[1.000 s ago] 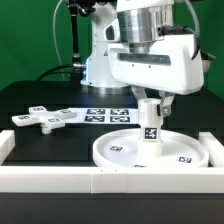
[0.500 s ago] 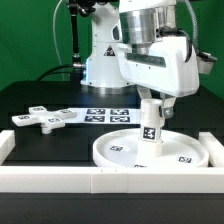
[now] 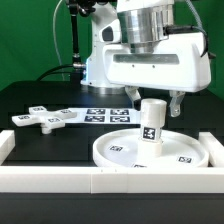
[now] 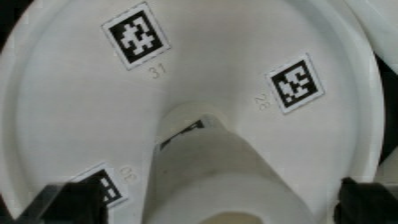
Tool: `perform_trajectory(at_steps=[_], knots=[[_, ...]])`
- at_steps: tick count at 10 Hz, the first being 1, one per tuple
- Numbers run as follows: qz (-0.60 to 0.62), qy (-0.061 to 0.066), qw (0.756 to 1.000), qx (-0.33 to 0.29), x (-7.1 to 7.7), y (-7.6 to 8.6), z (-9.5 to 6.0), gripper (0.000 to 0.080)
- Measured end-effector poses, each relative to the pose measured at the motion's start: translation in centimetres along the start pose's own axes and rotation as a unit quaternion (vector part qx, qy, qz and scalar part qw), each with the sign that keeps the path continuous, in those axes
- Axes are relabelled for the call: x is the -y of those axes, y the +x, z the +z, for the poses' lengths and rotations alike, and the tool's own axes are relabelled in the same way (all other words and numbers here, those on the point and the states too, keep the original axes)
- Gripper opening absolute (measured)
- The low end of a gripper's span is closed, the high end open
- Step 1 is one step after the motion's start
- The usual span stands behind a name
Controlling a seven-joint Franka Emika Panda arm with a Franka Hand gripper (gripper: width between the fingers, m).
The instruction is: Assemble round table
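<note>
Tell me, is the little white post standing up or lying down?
Standing up. The post stands straight in the middle of the round disc, its tag facing the exterior view.

The gripper [image 3: 155, 100] has turned and now faces straight on, where before it sat at a slant. Its fingers [image 3: 178, 103] now stand wide apart and no longer pinch the post [image 3: 152, 124]. The post's round top now shows.

Marker board [image 3: 100, 116] flat on blk table [image 3: 40, 95], rail [image 3: 110, 182] nearer cam.
</note>
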State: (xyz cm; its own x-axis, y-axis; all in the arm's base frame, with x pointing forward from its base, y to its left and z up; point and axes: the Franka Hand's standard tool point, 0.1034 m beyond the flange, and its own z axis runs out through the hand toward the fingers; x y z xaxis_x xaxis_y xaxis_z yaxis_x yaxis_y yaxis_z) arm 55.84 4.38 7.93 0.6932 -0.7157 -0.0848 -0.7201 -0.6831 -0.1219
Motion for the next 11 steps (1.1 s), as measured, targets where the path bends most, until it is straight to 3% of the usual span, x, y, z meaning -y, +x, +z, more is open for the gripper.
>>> perform_trajectory(at_steps=[3,7,10,11], knots=[[-0.177,-0.02,0.984,0.002,0.33,0.21,-0.5,0.0649],[-0.306,-0.02,0.952,-0.007,-0.14,0.41,-0.18,0.0649],[-0.412,-0.021,0.911,-0.005,-0.18,0.45,-0.18,0.0649],[-0.457,-0.031,0.889,0.001,-0.04,0.29,-0.27,0.0649]])
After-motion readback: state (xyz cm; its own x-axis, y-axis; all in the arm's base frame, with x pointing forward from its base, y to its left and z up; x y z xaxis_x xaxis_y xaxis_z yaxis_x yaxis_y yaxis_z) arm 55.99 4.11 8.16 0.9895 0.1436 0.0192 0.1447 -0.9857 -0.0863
